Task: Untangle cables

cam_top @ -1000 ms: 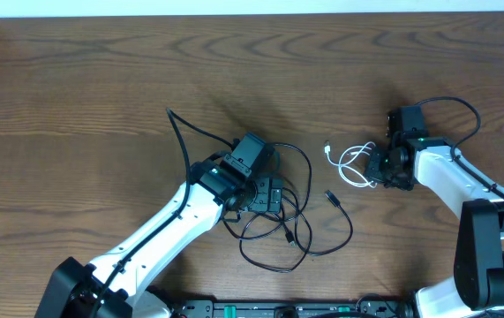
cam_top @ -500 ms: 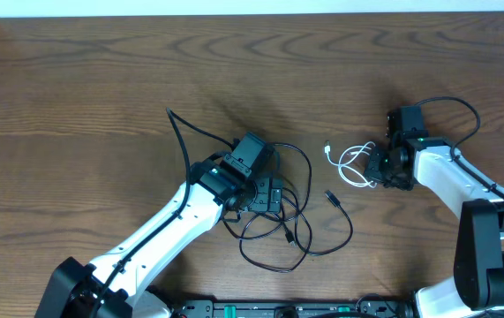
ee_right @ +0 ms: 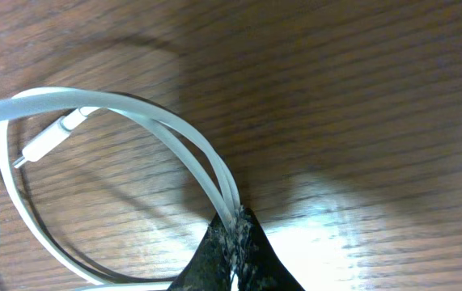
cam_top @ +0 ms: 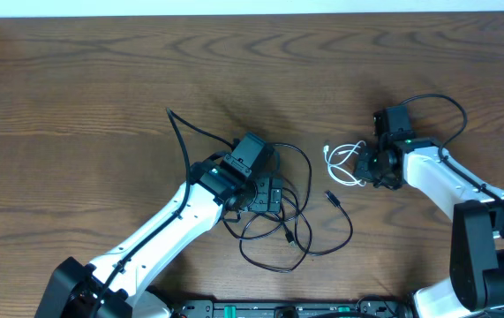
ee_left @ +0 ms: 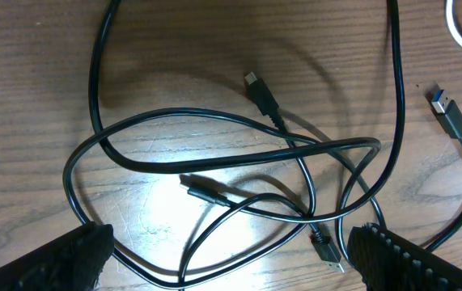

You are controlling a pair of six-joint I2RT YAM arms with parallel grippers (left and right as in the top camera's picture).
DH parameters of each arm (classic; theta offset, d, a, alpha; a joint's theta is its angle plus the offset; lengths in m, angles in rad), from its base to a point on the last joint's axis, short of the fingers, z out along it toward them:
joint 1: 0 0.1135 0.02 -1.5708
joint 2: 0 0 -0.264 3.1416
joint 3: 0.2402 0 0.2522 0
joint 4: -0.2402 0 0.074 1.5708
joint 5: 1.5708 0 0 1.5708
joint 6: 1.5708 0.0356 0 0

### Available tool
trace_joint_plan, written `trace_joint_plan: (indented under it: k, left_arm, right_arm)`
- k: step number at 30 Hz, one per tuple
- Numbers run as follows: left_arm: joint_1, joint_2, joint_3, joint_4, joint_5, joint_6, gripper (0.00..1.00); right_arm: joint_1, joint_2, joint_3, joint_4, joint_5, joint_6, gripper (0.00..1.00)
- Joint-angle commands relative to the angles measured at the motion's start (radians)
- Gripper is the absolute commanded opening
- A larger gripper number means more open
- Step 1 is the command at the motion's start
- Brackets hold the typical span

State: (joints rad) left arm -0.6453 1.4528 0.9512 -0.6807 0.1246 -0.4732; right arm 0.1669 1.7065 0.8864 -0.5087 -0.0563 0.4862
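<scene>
The white cable (ee_right: 174,129) is pinched by the right fingers (ee_right: 251,263), being moved slightly toward the black cables (ee_left: 295,150); the left fingers (ee_left: 61,263) are held wide above those.

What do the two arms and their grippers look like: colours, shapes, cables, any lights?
Both arms have white, rounded links and black joints. The left arm carries a boxy black camera; the left gripper has black, rough-textured fingers. The right arm shows a small green light and a thin black wire looping behind its wrist. The right gripper has black, tapering tips.
</scene>
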Motion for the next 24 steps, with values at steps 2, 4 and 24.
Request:
trace_joint_plan:
  k: [2,4,24]
  left_arm:
    - [0.001,-0.003,0.015,-0.003,-0.013,0.009,0.98]
    - [0.001,-0.003,0.015,-0.003,-0.013,0.009,0.98]
    - [0.001,-0.003,0.015,-0.003,-0.013,0.009,0.98]
  right_arm:
    - [0.025,0.014,-0.014,0.004,0.018,0.016,0.01]
    - [0.030,0.014,-0.014,0.004,0.029,0.019,0.01]
    - [0.031,0.014,-0.015,0.000,0.027,0.041,0.01]
